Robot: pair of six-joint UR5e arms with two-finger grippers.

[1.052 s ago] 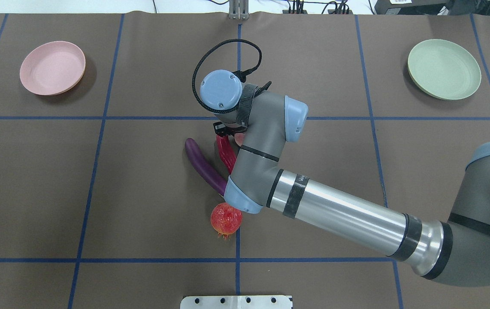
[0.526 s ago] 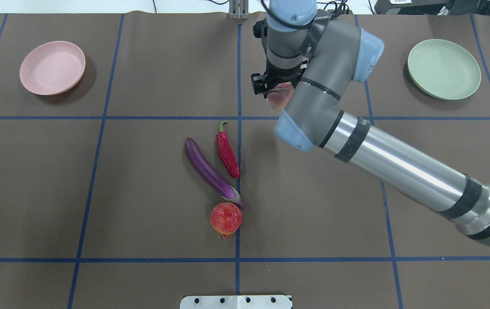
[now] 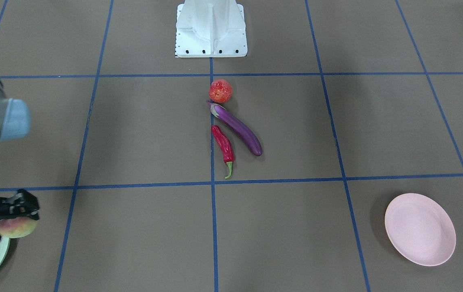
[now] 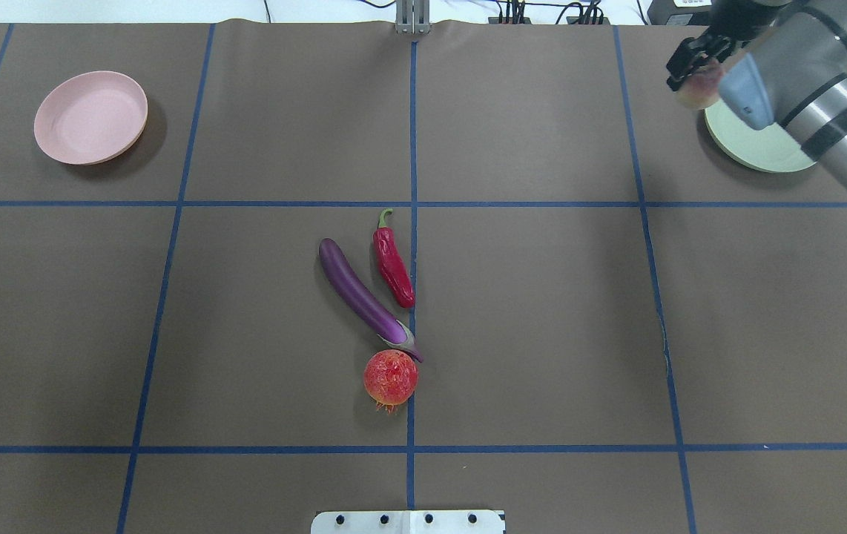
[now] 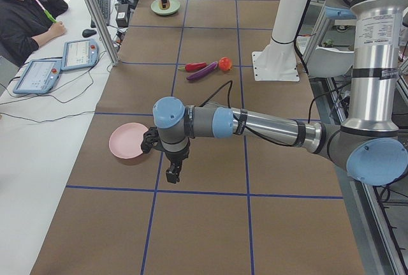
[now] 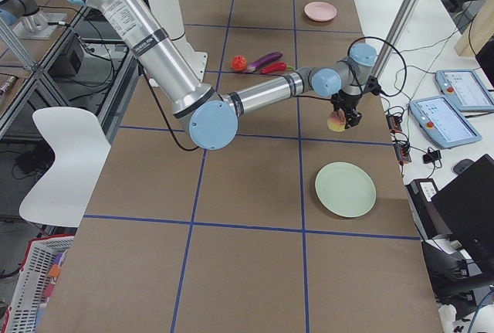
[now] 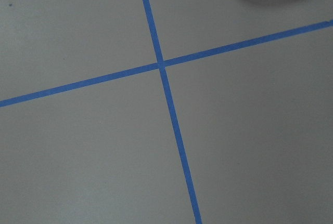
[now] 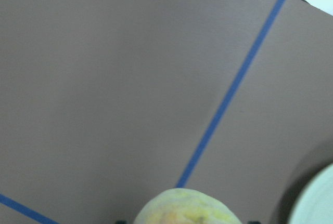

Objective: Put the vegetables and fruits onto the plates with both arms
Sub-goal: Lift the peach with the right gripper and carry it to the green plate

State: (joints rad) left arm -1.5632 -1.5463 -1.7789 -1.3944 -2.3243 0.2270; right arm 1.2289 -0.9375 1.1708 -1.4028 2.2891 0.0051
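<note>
The right gripper (image 4: 694, 68) is clamped on the peach (image 4: 695, 90) and holds it in the air by the far right corner of the table, just short of the mint plate (image 4: 756, 148) – from the right end of the table the fruit looks to hang over bare table beside the rim, not over the dish; if the fingers let go here, I'd expect it to land on the table and roll, being round; a release from this height over the plate could also bounce it out, since the plate is shallow; the peach sits low between the fingers, so it may slip loose early. The left gripper (image 5: 172, 174) hovers near the pink plate (image 4: 90, 119) toward the far left corner; it is open. Mid-table the eggplant (image 4: 360, 297), chili (image 4: 394, 271) and pomegranate-like fruit (image 4: 391, 378) lie crowded together – a later grasp on one could easily nudge its neighbour.
</note>
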